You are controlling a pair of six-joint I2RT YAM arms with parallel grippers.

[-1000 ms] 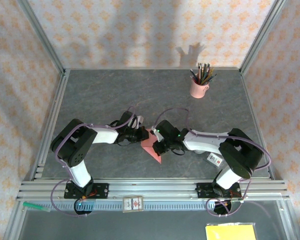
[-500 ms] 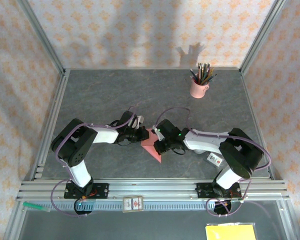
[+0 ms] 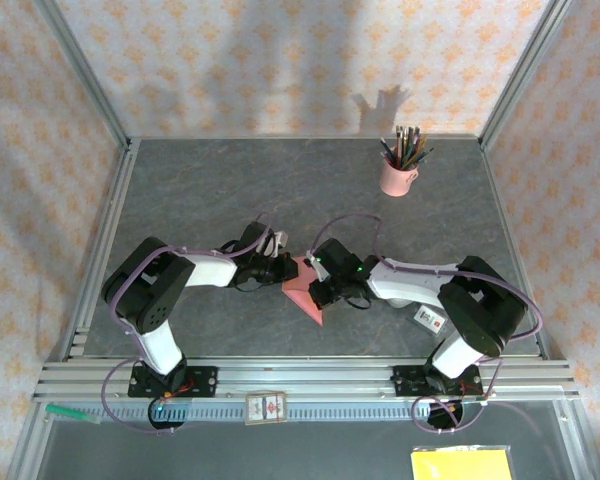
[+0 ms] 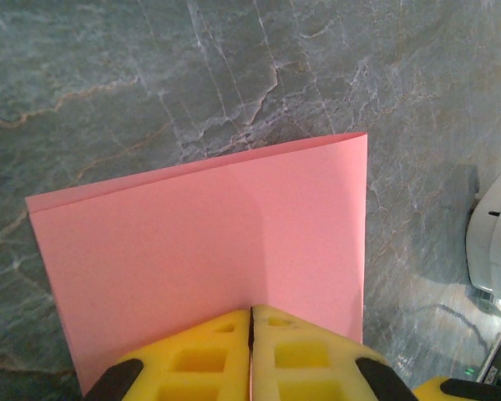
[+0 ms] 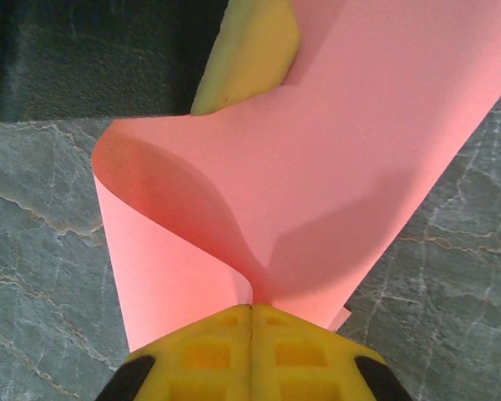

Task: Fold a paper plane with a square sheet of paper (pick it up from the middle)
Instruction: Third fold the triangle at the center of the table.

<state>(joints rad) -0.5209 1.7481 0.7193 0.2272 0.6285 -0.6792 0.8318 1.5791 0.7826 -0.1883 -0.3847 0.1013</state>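
Left claw [image 4: 250, 313] pinched shut on one edge of the square sheet of paper [image 4: 209, 234], mid-desk [image 4: 234, 67] between the arms. Right claw [image 5: 250, 311] clamped on another edge, paper bowed up. Risk: arms diverge, thin paper tears or slips; crease lands crooked.

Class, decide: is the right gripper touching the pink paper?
Touching: the right wrist view shows the right gripper shut on an edge of the square sheet of paper.
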